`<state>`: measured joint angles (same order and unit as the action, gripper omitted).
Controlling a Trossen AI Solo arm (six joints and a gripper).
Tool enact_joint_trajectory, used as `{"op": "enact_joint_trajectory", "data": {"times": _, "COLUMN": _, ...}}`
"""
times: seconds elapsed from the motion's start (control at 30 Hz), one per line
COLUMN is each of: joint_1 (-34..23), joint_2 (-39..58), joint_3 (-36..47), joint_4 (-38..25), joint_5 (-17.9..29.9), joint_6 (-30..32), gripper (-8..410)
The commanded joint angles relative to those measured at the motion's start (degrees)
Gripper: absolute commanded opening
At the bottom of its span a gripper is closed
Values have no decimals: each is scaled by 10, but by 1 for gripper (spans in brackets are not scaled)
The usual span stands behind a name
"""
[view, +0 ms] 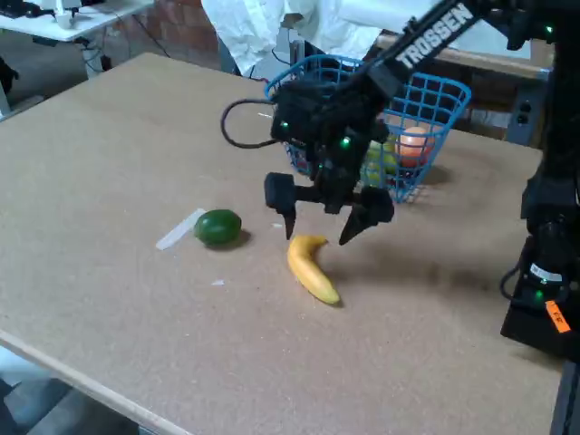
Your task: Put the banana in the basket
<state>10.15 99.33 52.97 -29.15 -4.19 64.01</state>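
Note:
The yellow banana [313, 268] lies on the wooden table [118, 181], its stem end toward the far side. My gripper [319, 234] hangs just above that stem end, open, with its two dark fingers spread wide and nothing between them. Behind the arm, at the back of the table, stands the blue wire-mesh basket [435, 100], with an orange-pink fruit [414, 145] and something yellow-green inside; the arm hides part of it.
A round dark-green fruit [218, 227] sits left of the banana, beside a pale flat strip [179, 230]. The arm's black base [544, 272] stands at the right edge. A black cable [237, 122] loops off the wrist.

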Motion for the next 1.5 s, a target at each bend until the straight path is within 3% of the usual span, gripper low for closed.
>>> {"op": "enact_joint_trajectory", "data": {"times": 0.0, "joint_1": 1, "joint_2": 35, "joint_3": 40, "joint_4": -33, "joint_5": 0, "joint_6": 3, "gripper": 401}}
{"op": "enact_joint_trajectory", "data": {"times": 0.37, "joint_1": 1, "joint_2": 97, "joint_3": 71, "joint_4": -37, "joint_5": -3, "joint_6": 8, "gripper": 401}}
{"op": "enact_joint_trajectory", "data": {"times": 0.57, "joint_1": 1, "joint_2": 97, "joint_3": 71, "joint_4": -25, "joint_5": 17, "joint_6": 4, "gripper": 401}}
{"op": "enact_joint_trajectory", "data": {"times": 1.23, "joint_1": 1, "joint_2": 128, "joint_3": 71, "joint_4": 8, "joint_5": 18, "joint_6": -2, "gripper": 399}}
{"op": "enact_joint_trajectory", "data": {"times": 1.47, "joint_1": 2, "joint_2": 143, "joint_3": 71, "joint_4": 23, "joint_5": 17, "joint_6": -2, "gripper": 364}}
